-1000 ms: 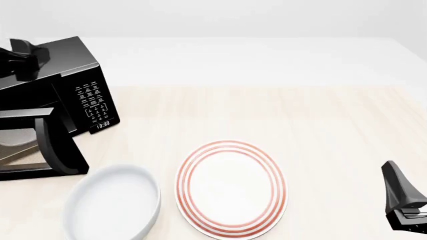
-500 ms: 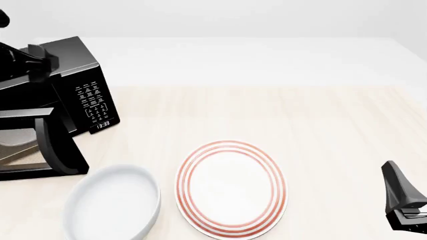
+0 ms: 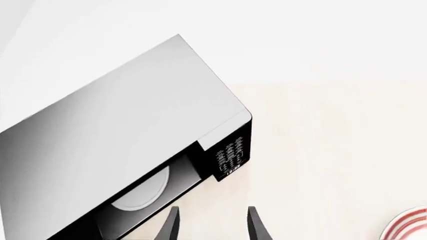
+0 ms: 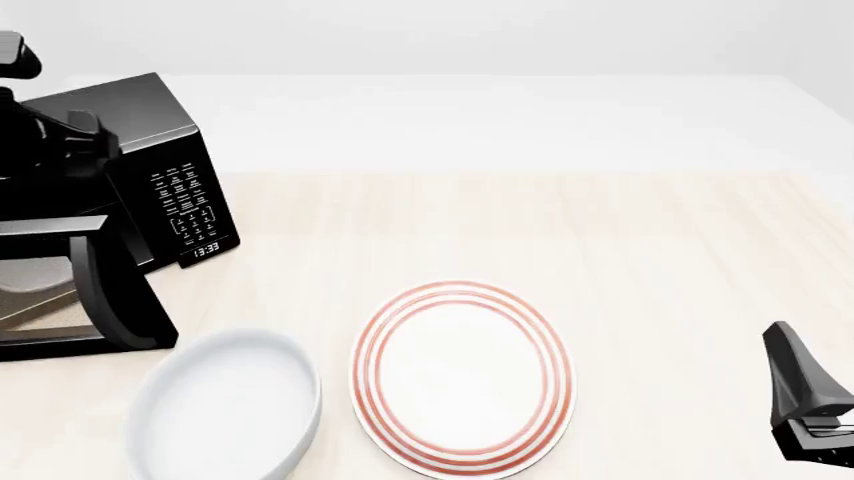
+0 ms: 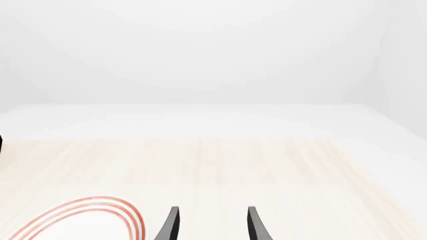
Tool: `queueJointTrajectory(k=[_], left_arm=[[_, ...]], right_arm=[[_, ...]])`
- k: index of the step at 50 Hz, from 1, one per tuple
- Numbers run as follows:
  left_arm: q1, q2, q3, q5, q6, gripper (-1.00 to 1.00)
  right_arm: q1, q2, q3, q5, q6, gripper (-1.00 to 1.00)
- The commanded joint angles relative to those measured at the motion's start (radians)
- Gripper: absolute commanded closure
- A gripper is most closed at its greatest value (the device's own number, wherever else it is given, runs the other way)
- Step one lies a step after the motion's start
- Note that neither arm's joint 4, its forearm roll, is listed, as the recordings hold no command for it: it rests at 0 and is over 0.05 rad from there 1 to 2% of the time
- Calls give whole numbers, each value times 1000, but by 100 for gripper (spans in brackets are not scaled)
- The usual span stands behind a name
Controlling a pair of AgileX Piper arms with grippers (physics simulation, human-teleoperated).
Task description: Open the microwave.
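The microwave [image 4: 134, 190] sits at the far left of the tabletop [image 4: 641, 240], at about ten o'clock in the front view, and its door [image 4: 80, 290] already hangs swung wide, the cavity and its white turntable [image 3: 143, 192] open to my left wrist camera. I judge the opening as good as done, so what is left for me is to lift away cleanly and not brush the door back toward shut. My left jaws [image 3: 212, 225] stand apart and hold nothing, poised above the microwave's top with the keypad [image 4: 187, 205] ahead of them; a straight rise, with no sideways sweep, looks safest. My right jaws [image 5: 212, 225] are also apart and empty, parked at about four o'clock near the tabletop's near right corner, well apart from everything. Room to move is generous at centre and right; the tight spot is the near left, where the white bowl [image 4: 227, 405] lies just beside the open door's edge, and the red-ringed plate [image 4: 461, 375] sits next to the bowl.
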Motion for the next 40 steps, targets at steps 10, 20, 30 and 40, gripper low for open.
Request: queueJointTrajectory(k=[10, 20, 30, 40], left_arm=[[32, 105, 0, -58, 8, -100], [40, 140, -3, -78, 14, -100], [52, 154, 15, -97, 18, -100], [56, 152, 20, -98, 19, -100]], right_arm=[[0, 0, 0, 0, 0, -100], [0, 0, 0, 0, 0, -100], [0, 0, 0, 0, 0, -100], [0, 0, 0, 0, 0, -100]])
